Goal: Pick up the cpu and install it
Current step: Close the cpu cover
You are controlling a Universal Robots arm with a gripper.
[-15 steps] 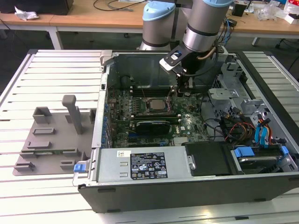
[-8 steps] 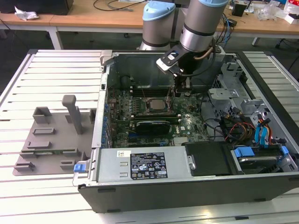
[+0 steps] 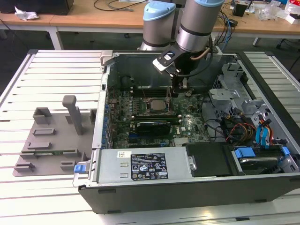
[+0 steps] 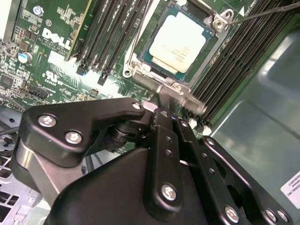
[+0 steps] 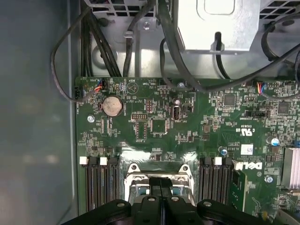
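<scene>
In the exterior view the claw [image 3: 177, 93] hangs inside the open computer case [image 3: 93, 140]. Its tip is just beside the socket [image 3: 147, 108], where the cpu [image 3: 157, 104] lies flat on the exterior view's left of the fingers. The grey tray fixture [image 3: 51, 136] sits well apart from the claw, outside the case. In the second wrist view the claw [image 4: 172, 89] reads as closed with nothing between its fingers. The tips touch, or stop just short of, the metal frame bar [image 4: 159, 82] on the socket's near edge. The cpu [image 4: 180, 42] rests square in the socket just beyond them, so picking and placing look done and the work in hand appears to be at the frame. Done well, by this judgement, any pressure would stay on the frame metal, straight and gentle, never sliding onto the chip's silver top. Memory slots [image 4: 234, 61] run close beside the claw, and a thin latch wire [image 4: 262, 11] juts past the socket; either could catch a finger. In the first wrist view the claw [image 5: 161, 187] sits over the socket frame, with a coin cell [image 5: 112, 106] and loose cables [image 5: 117, 42] farther beyond, well apart from it.
</scene>
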